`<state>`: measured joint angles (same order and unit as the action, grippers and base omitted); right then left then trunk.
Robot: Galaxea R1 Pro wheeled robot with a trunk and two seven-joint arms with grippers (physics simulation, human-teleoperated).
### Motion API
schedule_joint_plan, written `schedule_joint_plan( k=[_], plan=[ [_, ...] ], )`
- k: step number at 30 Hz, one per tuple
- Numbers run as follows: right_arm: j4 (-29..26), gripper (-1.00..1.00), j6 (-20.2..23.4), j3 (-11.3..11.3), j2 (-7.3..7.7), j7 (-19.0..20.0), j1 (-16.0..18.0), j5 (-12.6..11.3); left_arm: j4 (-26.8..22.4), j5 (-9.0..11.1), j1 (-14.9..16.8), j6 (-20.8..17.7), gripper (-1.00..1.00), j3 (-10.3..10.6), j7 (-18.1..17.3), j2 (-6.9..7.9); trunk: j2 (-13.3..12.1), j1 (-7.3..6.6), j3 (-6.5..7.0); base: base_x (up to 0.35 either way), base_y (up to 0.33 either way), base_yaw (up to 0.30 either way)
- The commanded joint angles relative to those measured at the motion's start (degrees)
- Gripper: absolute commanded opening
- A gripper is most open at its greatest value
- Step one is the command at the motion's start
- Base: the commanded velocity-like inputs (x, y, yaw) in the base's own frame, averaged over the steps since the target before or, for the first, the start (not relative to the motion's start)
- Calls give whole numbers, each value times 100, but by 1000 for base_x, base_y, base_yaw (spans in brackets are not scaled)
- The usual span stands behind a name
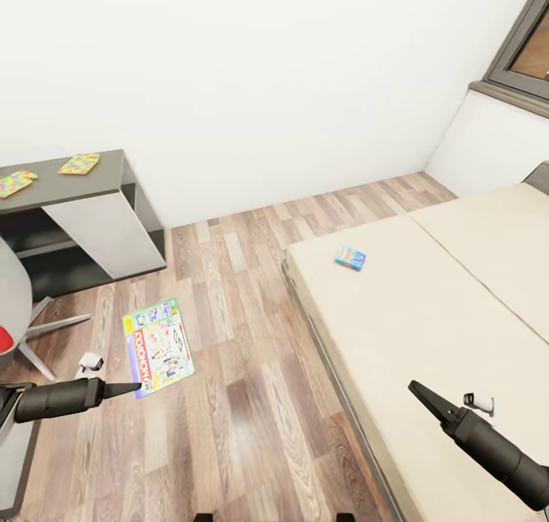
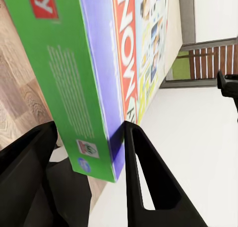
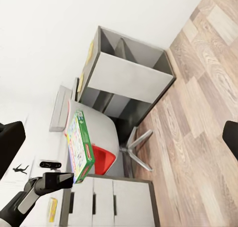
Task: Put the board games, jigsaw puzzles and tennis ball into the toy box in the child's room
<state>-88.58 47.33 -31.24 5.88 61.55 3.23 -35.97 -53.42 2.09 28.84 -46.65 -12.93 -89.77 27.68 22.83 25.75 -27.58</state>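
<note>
My left gripper (image 1: 131, 389) is shut on the corner of a green and blue Monopoly board game (image 1: 158, 347), held flat above the wood floor. In the left wrist view the box (image 2: 94, 68) sits between the black fingers (image 2: 144, 172). A small blue board game (image 1: 350, 257) lies on the bed (image 1: 427, 316). Two jigsaw puzzles (image 1: 79, 163) (image 1: 15, 183) lie on the table's dark grey top (image 1: 99, 183). My right gripper (image 1: 424, 397) hangs open over the bed with nothing in it. A shallow light grey shape (image 3: 62, 108) on the table may be the toy box. The tennis ball is out of view.
A grey swivel chair with a red patch (image 1: 11, 309) stands by the table at the left. White drawer fronts (image 3: 106, 202) show below the held game in the right wrist view. A window (image 1: 526, 57) is at the top right. Wood floor (image 1: 244, 339) lies between table and bed.
</note>
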Motion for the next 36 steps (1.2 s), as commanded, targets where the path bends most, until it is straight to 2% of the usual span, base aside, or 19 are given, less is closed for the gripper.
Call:
schedule_joint_plan(
  k=[1,36],
  plan=[
    [-1,100,31,-4,0,6,2,-15,-1,2,5,-55,-100,1,-23,1,9,3,1,0,0,173],
    [-1,100,31,-1,0,6,2,-15,-1,2,6,-55,-100,10,-23,-7,9,3,287,0,0,174]
  ],
)
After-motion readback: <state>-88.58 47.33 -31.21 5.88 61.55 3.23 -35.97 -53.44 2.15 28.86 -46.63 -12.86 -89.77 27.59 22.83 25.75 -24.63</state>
